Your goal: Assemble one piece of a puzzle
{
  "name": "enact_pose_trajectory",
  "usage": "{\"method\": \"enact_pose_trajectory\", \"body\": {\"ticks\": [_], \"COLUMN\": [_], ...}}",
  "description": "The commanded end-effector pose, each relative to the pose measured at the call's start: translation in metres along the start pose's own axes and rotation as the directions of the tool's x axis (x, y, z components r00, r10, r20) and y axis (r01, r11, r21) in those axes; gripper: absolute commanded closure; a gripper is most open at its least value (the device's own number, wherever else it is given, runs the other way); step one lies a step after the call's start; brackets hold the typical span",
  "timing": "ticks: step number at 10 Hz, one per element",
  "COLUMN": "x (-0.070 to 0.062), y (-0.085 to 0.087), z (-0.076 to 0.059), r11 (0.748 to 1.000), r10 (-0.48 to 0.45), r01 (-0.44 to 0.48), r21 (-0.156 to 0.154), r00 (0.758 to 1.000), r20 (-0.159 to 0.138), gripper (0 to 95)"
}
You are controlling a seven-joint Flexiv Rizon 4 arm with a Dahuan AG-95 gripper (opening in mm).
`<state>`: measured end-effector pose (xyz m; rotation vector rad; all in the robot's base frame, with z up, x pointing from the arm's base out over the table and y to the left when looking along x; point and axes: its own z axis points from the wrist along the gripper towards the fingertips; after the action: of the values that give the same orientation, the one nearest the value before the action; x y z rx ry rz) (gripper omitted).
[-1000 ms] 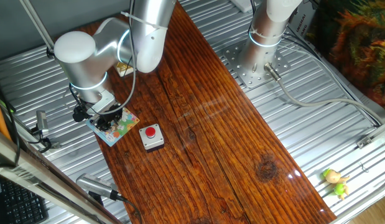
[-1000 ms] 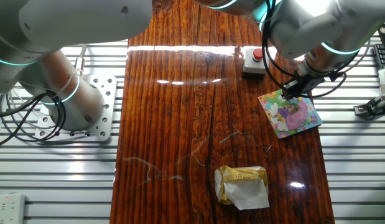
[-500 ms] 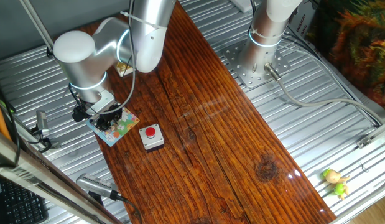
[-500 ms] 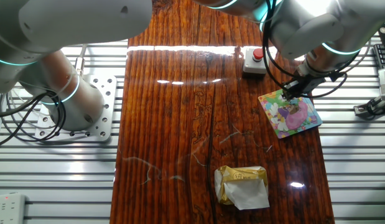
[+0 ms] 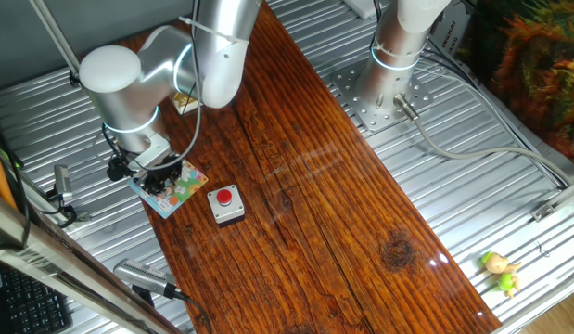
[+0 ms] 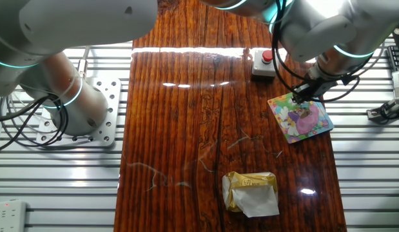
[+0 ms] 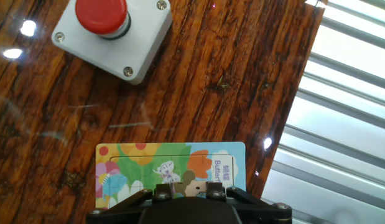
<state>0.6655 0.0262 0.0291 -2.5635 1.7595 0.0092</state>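
Hand (image 6: 302, 95) low over the puzzle's (image 6: 301, 118) upper corner on the wooden bench (image 6: 186, 116); fingers apparently close together, but the grip is hidden, so its state cannot be told.

Bright, even light from overhead. Glare streaks cross the glossy table (image 6: 186, 129) beside the button box (image 6: 263, 62), with small hot spots left of that box (image 7: 111, 34) in the hand view. The slats right of it there are overexposed. Fixed views are sharp; shadows are soft.
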Motion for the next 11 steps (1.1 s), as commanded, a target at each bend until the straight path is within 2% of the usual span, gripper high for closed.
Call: {"method": "enact_pose_trajectory", "body": {"ticks": [1,5,7,8,10,11], "x": [0.000,0.005,0.011,0.012,0.013,0.013], "y": [0.000,-0.005,-0.012,-0.014,-0.015,-0.014], "z": [0.000,-0.002,-0.004,-0.005,-0.005,-0.005], "r11": [1.000,0.996,0.980,0.949,0.853,0.782], "r10": [0.002,0.093,0.197,0.314,0.518,0.621], "r01": [-0.002,-0.093,-0.197,-0.314,-0.518,-0.621], "r21": [0.000,0.010,0.021,0.039,0.052,0.054], "r00": [1.000,0.996,0.980,0.950,0.855,0.784], "r20": [0.004,0.002,0.006,0.007,0.018,0.017], "gripper": [95.0,95.0,95.0,95.0,95.0,95.0]}}
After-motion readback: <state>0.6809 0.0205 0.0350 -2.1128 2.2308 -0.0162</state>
